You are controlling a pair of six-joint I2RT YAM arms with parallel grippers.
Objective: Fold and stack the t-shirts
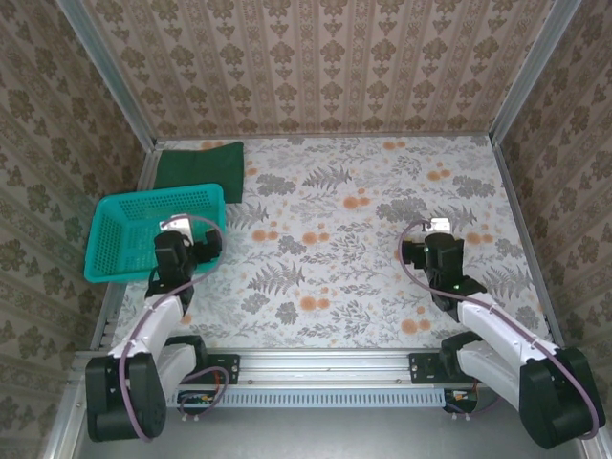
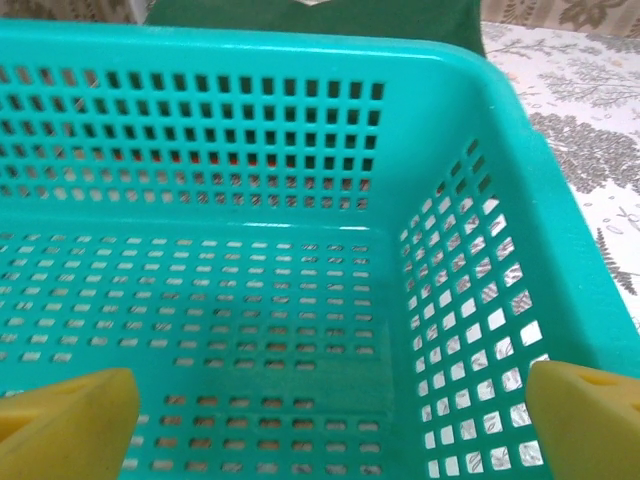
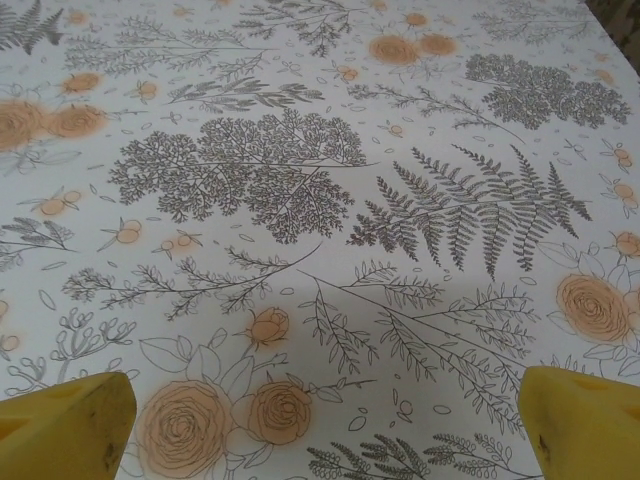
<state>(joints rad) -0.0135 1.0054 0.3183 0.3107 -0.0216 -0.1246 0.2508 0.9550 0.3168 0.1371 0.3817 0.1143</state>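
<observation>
The dark green t-shirt is seen folded in the far left corner of the tabletop, just beyond the basket, its long side laid across. It lies straight ahead of the left gripper, which is spread wide and empty over the basket. The right gripper, equally wide and empty, is placed well apart from the shirt, so the left arm is judged nearer.

We see the basket on the left side of the table, with a folded t-shirt just behind it.
The left gripper hangs over the basket's near end; the right gripper hangs over bare table on the right, well apart from both.
</observation>
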